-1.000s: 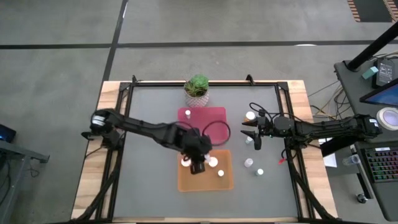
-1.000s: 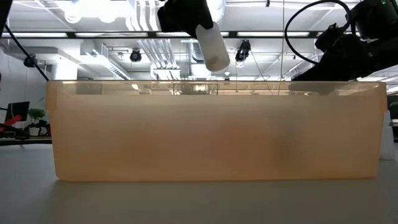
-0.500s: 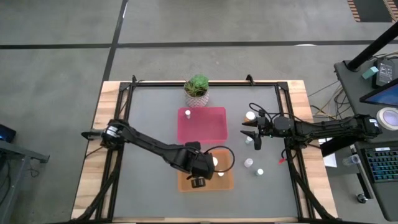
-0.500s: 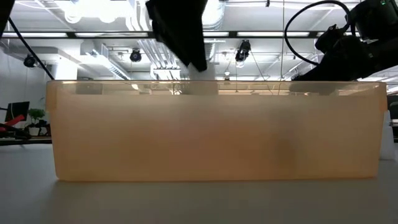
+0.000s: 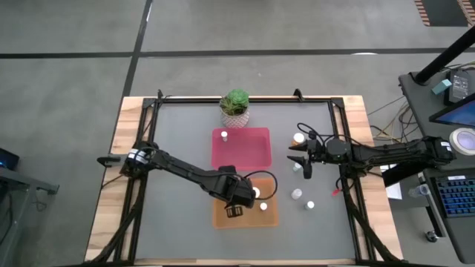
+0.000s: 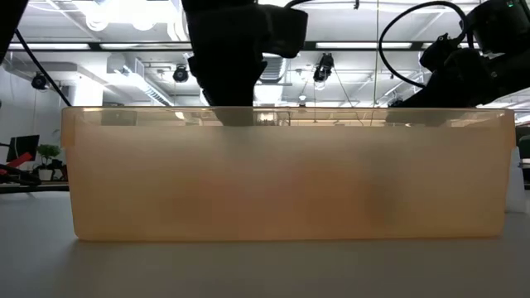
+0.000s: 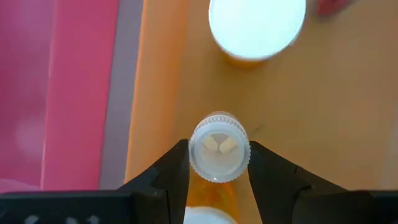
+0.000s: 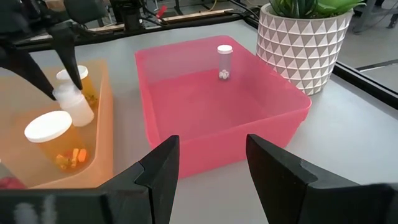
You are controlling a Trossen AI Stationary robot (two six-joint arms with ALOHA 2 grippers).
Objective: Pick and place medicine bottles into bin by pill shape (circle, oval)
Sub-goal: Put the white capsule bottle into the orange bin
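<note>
The left gripper point(image 7: 219, 163) is inside the orange bin point(image 5: 269, 218), its jaws clamped on a clear medicine bottle point(image 7: 219, 147) (two pale pills show through its base). At least two capped bottles point(image 8: 47, 127) stand there already, and the pink bin point(image 5: 256, 159) holds one point(image 8: 224, 53). The right gripper point(image 8: 208, 163) waits nearby, jaws apart and empty. About four bottles point(image 5: 296, 194) remain on the table, though small here.
</note>
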